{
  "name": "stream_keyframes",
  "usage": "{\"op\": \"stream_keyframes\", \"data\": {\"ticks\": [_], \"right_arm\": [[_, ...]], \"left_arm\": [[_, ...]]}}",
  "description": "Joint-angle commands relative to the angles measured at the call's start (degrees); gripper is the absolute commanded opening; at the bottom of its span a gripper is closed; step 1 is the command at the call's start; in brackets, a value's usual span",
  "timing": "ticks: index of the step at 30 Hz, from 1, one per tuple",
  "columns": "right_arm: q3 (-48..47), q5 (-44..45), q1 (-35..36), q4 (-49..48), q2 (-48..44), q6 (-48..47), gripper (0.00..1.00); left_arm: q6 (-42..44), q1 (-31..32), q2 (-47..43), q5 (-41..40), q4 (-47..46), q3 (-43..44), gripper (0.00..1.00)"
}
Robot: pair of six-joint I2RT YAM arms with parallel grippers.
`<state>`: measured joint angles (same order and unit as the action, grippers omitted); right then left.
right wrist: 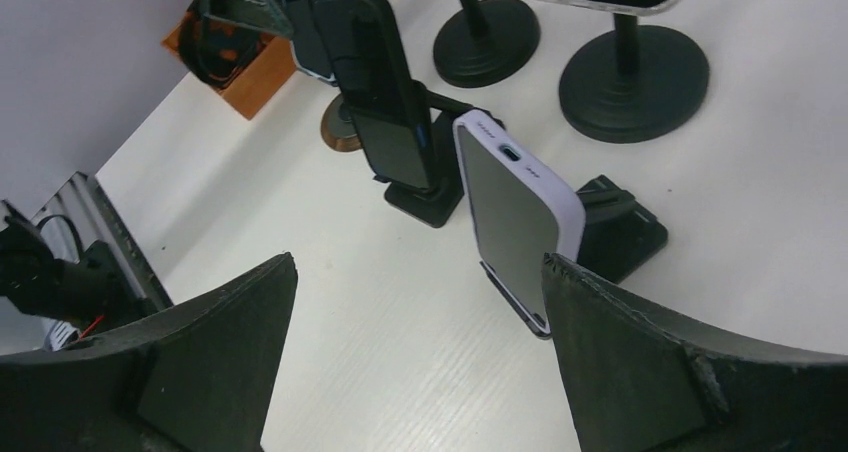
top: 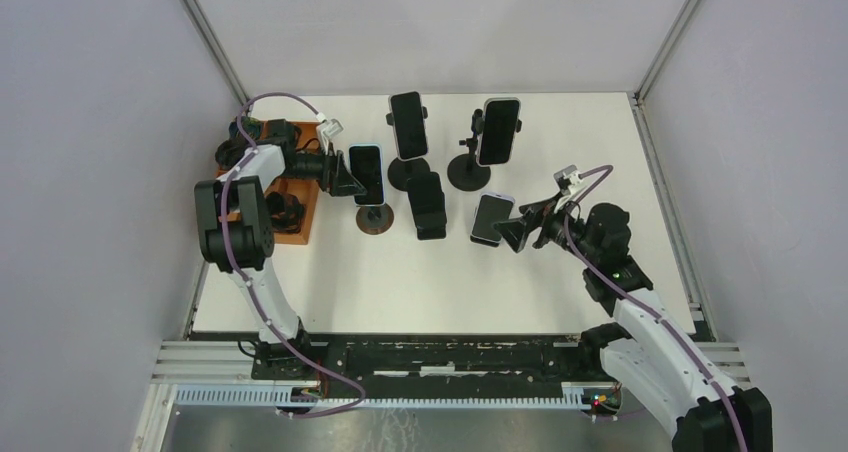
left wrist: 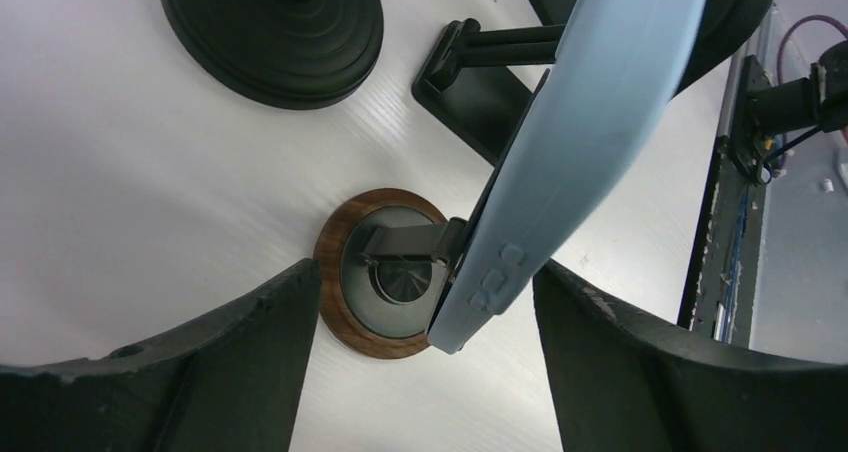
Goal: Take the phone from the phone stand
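Note:
A phone in a light blue case point(top: 368, 174) point(left wrist: 590, 122) leans on a phone stand with a wood-rimmed round base point(top: 375, 218) point(left wrist: 385, 272). My left gripper point(top: 350, 177) point(left wrist: 425, 312) is open around the phone's lower edge, with a gap on both sides. A phone in a lilac case point(top: 492, 219) point(right wrist: 515, 217) rests on a low black stand point(right wrist: 620, 227). My right gripper point(top: 512, 230) point(right wrist: 415, 292) is open in front of it. The right finger point(right wrist: 680, 372) is close beside the phone's lower corner, and nothing is held.
Two more phones point(top: 408, 124) point(top: 499, 130) stand on tall black round-based stands point(top: 468, 172) at the back. A black phone point(top: 428, 204) point(right wrist: 380, 82) sits on a low stand in the middle. An orange wooden box point(top: 298, 210) lies at the left edge.

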<state>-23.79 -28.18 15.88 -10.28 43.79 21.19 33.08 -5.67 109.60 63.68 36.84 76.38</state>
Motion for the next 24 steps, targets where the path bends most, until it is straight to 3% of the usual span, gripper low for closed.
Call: {"op": "stream_keyframes", "data": {"ticks": [1, 7, 15, 19, 24], "right_arm": [[-4.0, -4.9, 1.9, -3.5, 0.7, 0.3, 0.97], [-5.2, -3.8, 6.4, -4.6, 3.1, 0.6, 0.94], [-6.0, -2.6, 11.8, -7.0, 6.9, 1.5, 0.89], [-6.5, -1.9, 14.6, -8.9, 9.3, 2.3, 0.86], [-8.3, -0.8, 18.6, -10.7, 13.3, 2.7, 0.85]], "left_arm": [[13.5, 0.4, 3.7, 6.2, 12.3, 6.1, 0.78], [18.3, 1.1, 5.7, 6.6, 17.9, 9.2, 0.57], [19.1, 2.6, 1.2, 2.9, 18.9, 7.9, 0.13], [18.6, 2.6, -4.2, 1.8, 19.6, 5.8, 0.04], [22.8, 2.6, -11.3, 1.2, 25.3, 2.1, 0.02]]}}
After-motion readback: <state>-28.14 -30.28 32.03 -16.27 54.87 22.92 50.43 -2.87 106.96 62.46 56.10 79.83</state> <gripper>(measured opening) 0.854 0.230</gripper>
